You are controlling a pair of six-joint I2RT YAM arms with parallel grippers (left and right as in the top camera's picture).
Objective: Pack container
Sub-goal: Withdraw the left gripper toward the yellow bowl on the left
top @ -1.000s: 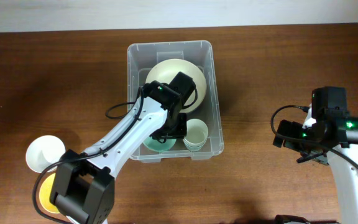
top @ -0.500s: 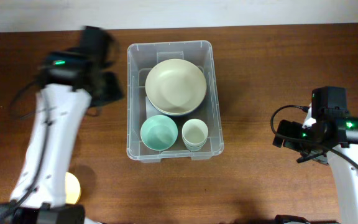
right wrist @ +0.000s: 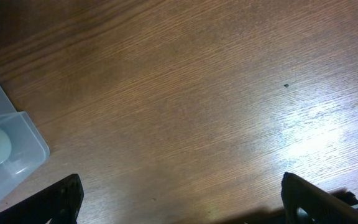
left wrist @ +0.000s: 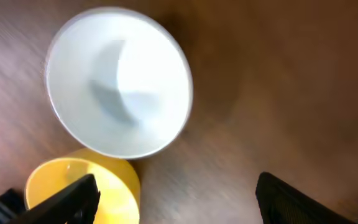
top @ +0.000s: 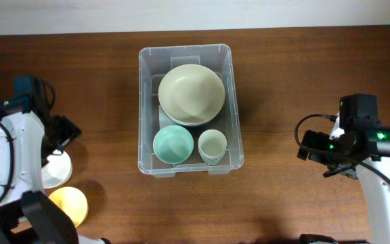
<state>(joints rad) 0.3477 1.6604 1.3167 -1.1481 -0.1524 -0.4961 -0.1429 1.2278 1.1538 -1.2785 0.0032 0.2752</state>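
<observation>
The container [top: 185, 50] is a clear plastic bin, rectangular with rounded corners and a moulded rim. It stands on the brown wooden bench [top: 283, 74] at mid-width, its long side running near to far. Inside, a large cream bowl [top: 191, 93] fills the far half. A teal bowl [top: 173, 144] sits at the near left, and a pale cup [top: 212, 146] stands just beside it at the near right.

The left tool [left wrist: 173, 202] is well to the left of the container, above a white bowl [left wrist: 120, 81] on the bench. Its two fingers are spread wide with nothing between them. A yellow bowl [left wrist: 82, 186] lies just near of the white one. The right tool [right wrist: 188, 202] is well to the right of the container, over bare wood, its fingers also spread wide and empty.

Only the overhead view takes in the whole container and what is inside it. The left wrist view misses the container altogether but shows the white bowl's rim overlapping the yellow one's; whether they touch cannot be told. The right wrist view catches just one rounded corner of the container at its left edge, with a pale shape showing blurred through the plastic.
</observation>
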